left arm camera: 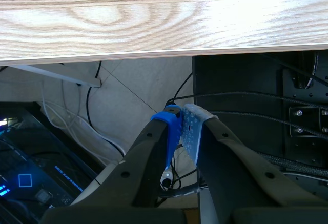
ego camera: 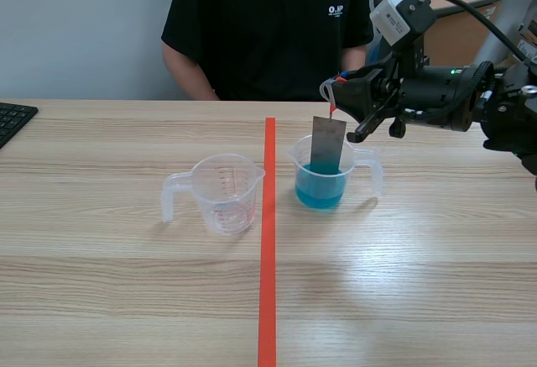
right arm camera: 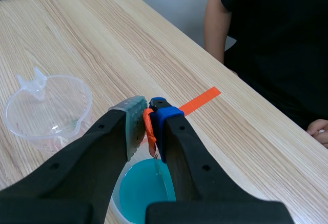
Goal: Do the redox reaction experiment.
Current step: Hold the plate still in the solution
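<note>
Straight beneath my right pincer (ego camera: 335,98), clamped on its orange tab (right arm camera: 149,130), the metal strip (ego camera: 328,142) hangs upright, lower end inside the blue-filled beaker (ego camera: 320,192); my left pincer (left arm camera: 182,124) is closed.

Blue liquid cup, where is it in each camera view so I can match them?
Scene view: blue liquid cup just right of the orange tape line.
Left wrist view: not in it.
Right wrist view: under the right gripper, which is shut on an orange tab.
Shared landmark: the orange tape line.
</note>
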`<action>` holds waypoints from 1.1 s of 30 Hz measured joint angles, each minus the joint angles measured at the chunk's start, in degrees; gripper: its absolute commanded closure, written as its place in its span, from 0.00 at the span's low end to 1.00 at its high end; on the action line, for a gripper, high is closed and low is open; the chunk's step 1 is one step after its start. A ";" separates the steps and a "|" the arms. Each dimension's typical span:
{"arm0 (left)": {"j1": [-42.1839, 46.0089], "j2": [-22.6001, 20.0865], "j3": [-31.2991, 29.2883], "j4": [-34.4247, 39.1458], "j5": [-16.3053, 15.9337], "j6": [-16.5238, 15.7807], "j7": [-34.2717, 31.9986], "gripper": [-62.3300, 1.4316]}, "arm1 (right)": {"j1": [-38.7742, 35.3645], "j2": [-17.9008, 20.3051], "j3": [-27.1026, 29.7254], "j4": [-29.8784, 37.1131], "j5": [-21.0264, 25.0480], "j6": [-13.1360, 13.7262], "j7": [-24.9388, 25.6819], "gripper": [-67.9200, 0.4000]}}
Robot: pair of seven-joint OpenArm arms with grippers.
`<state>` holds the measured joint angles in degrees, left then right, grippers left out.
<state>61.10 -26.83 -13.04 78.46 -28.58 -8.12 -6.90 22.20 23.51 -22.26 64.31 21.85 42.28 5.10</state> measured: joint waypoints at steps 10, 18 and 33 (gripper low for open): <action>0.00 0.00 0.00 0.00 0.00 0.00 0.00 0.93 | 0.00 0.00 0.00 0.00 0.02 0.00 -0.20 0.97; 0.00 0.00 0.00 0.00 0.00 0.00 0.00 0.93 | 0.00 0.00 0.00 0.04 0.02 0.00 -0.22 0.97; 0.00 0.00 0.00 0.00 0.00 0.00 -0.02 0.93 | -0.02 5.20 0.04 10.21 8.90 0.00 -6.95 0.97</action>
<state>61.10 -26.83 -13.04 78.46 -28.58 -8.12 -6.92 22.17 28.71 -22.22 74.52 30.74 42.28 -1.85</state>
